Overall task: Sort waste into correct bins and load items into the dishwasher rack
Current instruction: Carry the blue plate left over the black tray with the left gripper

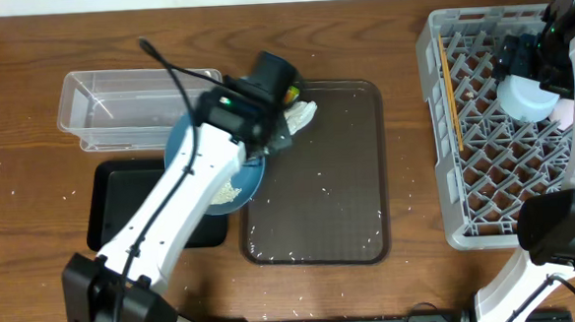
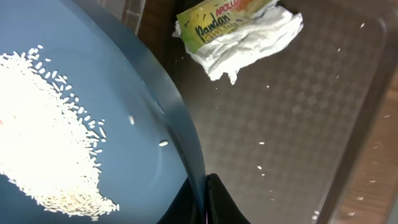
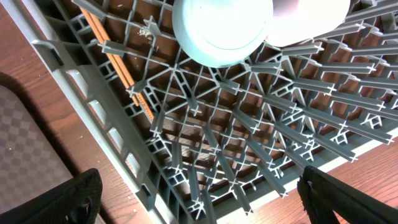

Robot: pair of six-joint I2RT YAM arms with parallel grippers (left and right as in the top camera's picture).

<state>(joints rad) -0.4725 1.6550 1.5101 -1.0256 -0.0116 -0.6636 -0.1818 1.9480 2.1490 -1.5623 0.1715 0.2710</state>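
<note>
Bins are sitting toward the tabletop's (image 1: 27, 86) left edge, the clear tub (image 1: 137, 105) nearer the far edge and the black tray (image 1: 112, 205) just in front of it. The left gripper (image 2: 207, 202) is pinching the rim of the blue plate (image 1: 225, 184), jaws closed tight on it, and the plate is overlapping the black tray and the left edge of the brown serving tray (image 1: 318, 179). Rice (image 2: 50, 137) is lying heaped on the plate. The snack wrapper (image 2: 227, 25) and tissue (image 2: 255, 46) are resting together in the serving tray's far left corner. The dishwasher rack (image 1: 443, 123) is standing at the tabletop's right edge, holding the chopsticks (image 1: 450, 93) along its left wall, with the saucer (image 3: 221, 31) and a white cup (image 3: 311, 12) also inside it. The right gripper (image 3: 199, 199) is hovering over the rack, fingers spread wide, gripping nothing.
</note>
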